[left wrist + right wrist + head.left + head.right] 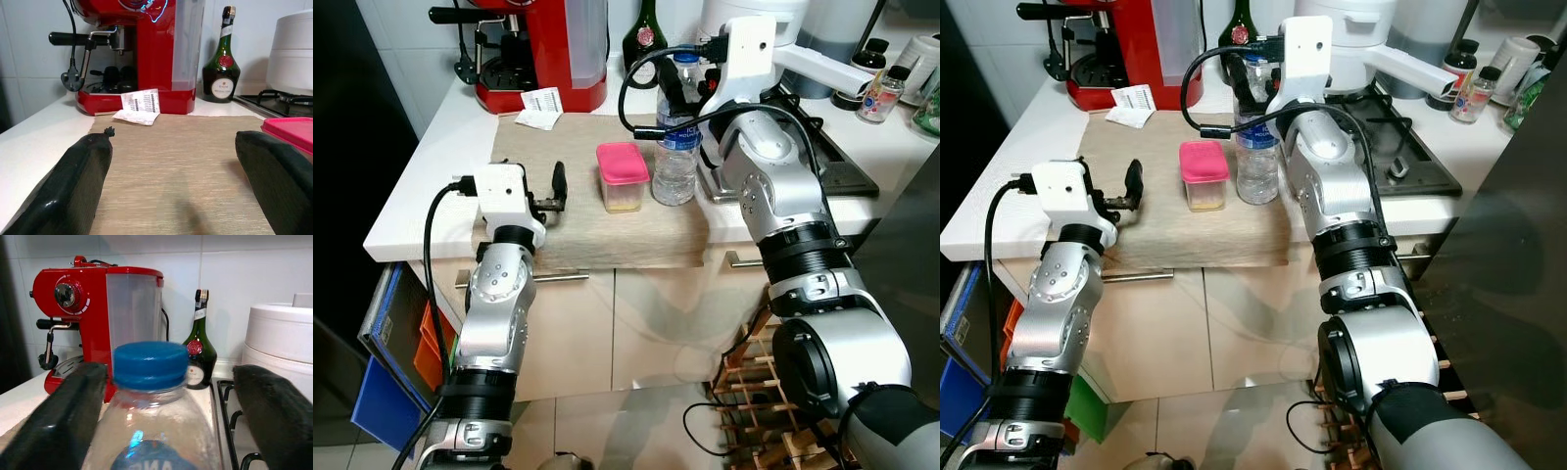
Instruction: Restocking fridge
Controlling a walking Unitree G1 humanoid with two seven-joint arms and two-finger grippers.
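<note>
**Right gripper lined up on the water bottle**

Nearest, low on the left: left gripper (555, 192) hovering over the near-left part of the beige mat (607, 230), fingers spread wide, nothing between them, pink-lidded container (623, 176) just to its right.

Mid-counter, on the mat: clear water bottle (674, 157) standing upright just right of the pink-lidded container, blue cap (150, 363) on. Right gripper (166, 396) reaching in from the front, about level, at neck height, fingers (63, 416) parted on either side of the cap, not yet closed; contact with the plastic hard to judge, probably none.

Likely handling: thin, soft-walled plastic, seemingly filled, so fairly heavy for its size and apt to buckle or slip if squeezed at mid-body. Best hold judged to be the stiff neck just under the cap, or the ribbed shoulder. Tall and narrow, so easily tipped by a sideways nudge.

Farther back: red coffee machine (533, 44) far left with a paper slip (540, 106) before it, dark green bottle (645, 39) behind the water bottle, hob (842, 162) to the right.
</note>
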